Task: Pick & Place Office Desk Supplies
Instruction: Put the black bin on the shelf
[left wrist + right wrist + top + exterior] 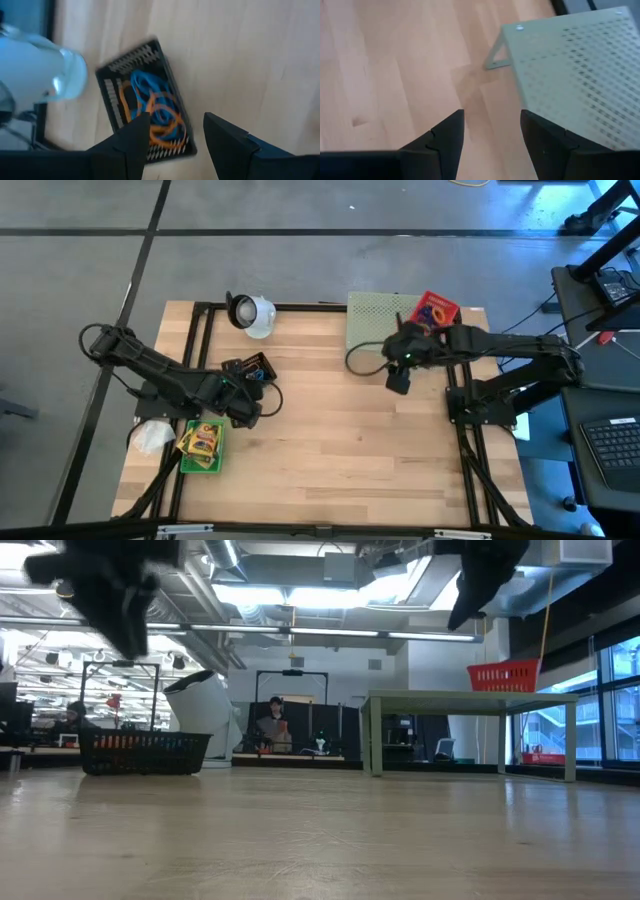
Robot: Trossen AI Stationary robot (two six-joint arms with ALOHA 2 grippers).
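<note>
wooden table point(340, 440), black tray point(250, 368), crayon boxes point(201, 442)

Black mesh tray point(145, 97); blue, orange rubber bands point(157, 110).

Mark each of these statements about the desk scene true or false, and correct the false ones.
1. The black mesh tray holds blue and orange rubber bands. True.
2. The left gripper is clamped on a crayon box. False: its fingers stand apart with nothing between them, above the tray.
3. The pale green mesh stand sits on the wooden table by the right gripper. True.
4. The right gripper is carrying a rubber band. False: it is open and empty.
5. The crayon boxes lie at the table's right edge. False: they lie near its left edge.
</note>
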